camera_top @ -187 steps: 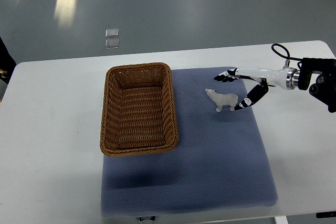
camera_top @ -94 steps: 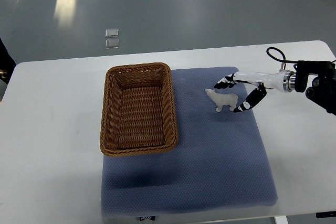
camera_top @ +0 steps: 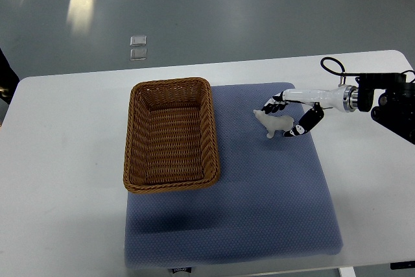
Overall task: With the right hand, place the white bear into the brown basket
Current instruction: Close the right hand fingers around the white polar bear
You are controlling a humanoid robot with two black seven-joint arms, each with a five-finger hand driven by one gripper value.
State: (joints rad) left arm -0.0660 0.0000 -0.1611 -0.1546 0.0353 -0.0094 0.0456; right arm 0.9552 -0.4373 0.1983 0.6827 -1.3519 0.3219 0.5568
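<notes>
surface: white table [camera_top: 71, 160] w/ blue mat [camera_top: 272, 205], grey floor beyond.
bear: white bear [camera_top: 275, 123] standing on mat, just right of brown basket [camera_top: 171, 135].
my right hand [camera_top: 289, 112]: fingers curled round bear, touching it; grip firmness i can't tell.

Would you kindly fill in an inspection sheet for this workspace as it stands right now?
Surface: white table with a blue mat on it.
Job's things: white bear standing on the mat, right of the brown basket; basket holds nothing.
Clutter: nothing seen.
Hands: right hand cupped around the bear from the right, fingers above and below it; firm grasp cannot be told. Left hand not in view.
Cables: black cable loop at the right wrist.
Surroundings: grey floor, two small clear squares on it.
</notes>
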